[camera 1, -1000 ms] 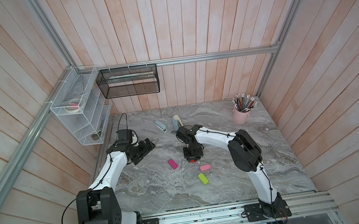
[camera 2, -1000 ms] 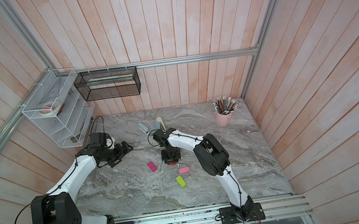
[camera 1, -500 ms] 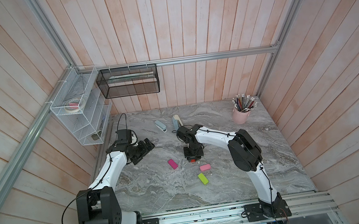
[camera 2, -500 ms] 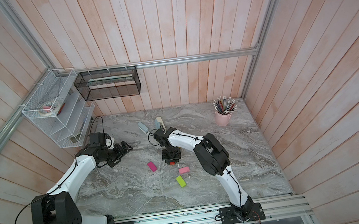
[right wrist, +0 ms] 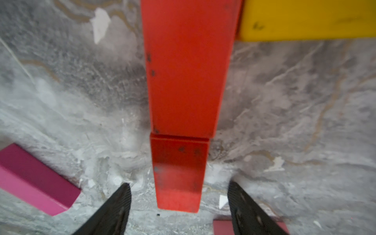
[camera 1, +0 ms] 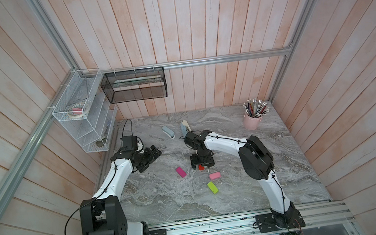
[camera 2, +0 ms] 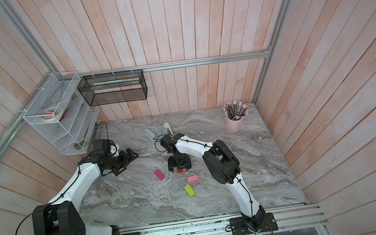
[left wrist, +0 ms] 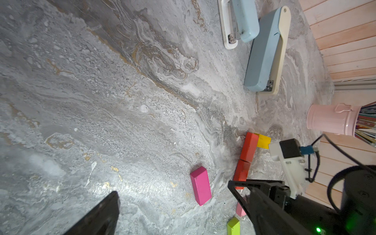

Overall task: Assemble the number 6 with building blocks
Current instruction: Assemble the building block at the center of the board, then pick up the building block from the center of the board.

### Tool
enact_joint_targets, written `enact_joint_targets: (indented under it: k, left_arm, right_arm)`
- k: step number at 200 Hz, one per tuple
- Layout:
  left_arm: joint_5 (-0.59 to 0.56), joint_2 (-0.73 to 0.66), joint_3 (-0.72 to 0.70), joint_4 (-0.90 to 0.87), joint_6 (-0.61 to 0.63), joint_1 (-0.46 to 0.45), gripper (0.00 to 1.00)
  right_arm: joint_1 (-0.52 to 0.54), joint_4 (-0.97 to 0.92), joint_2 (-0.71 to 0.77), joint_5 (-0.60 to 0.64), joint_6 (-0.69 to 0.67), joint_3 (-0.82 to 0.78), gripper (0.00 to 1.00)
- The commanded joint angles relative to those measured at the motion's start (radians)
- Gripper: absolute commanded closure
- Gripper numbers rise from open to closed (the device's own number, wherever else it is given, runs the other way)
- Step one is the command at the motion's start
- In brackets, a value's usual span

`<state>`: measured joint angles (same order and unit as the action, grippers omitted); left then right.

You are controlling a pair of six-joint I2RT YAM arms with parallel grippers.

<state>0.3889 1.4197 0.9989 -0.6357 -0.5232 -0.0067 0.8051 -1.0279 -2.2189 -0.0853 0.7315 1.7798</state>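
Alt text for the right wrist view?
The right gripper's open black fingers flank the near red brick without touching it. It lies end to end with the far red brick, which a yellow brick abuts; a magenta brick lies aside.

Six blocks show in the left wrist view. Two are red, one red block [left wrist: 249, 149] and a second red block [left wrist: 241, 173]. There is one yellow block [left wrist: 263, 141], one magenta block [left wrist: 200, 185], one pink block [left wrist: 240, 210] and one green block [left wrist: 233, 226].

Two staplers lie at the upper middle of both top views, a grey-blue stapler [camera 1: 168, 132] and a beige-backed stapler [camera 1: 184, 127]. One pencil cup [camera 1: 252, 122] stands at upper right. One white rack [camera 1: 88, 130] and one black basket [camera 1: 135, 95] hang at upper left.

There are two arms, the left arm [camera 1: 116, 178] and the right arm [camera 1: 224, 140].
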Motion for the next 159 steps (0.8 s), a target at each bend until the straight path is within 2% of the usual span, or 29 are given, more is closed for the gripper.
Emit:
enact_joint_targets:
  k: [1, 21, 43, 82, 159]
  left_arm:
    - [0.011, -0.007, 0.01, 0.01, 0.009, 0.005, 0.0]
    - [0.017, -0.013, 0.003, 0.01, 0.007, 0.005, 0.0]
    - [0.02, -0.022, -0.005, 0.011, 0.005, 0.005, 0.0]
    - [0.02, -0.03, -0.007, 0.002, 0.006, 0.005, 0.0]
    - [0.02, -0.038, -0.013, -0.002, -0.001, 0.006, 0.0]
  right_arm:
    - [0.038, -0.084, 0.08, 0.077, -0.007, 0.046, 0.19]
    - [0.058, -0.099, 0.125, 0.093, 0.01, -0.011, 0.19]
    - [0.065, -0.034, 0.196, 0.076, 0.031, -0.164, 0.18]
    - [0.064, 0.035, 0.293, 0.084, 0.058, -0.35, 0.06]
    - [0.063, 0.099, 0.346, 0.089, 0.054, -0.5, 0.03]
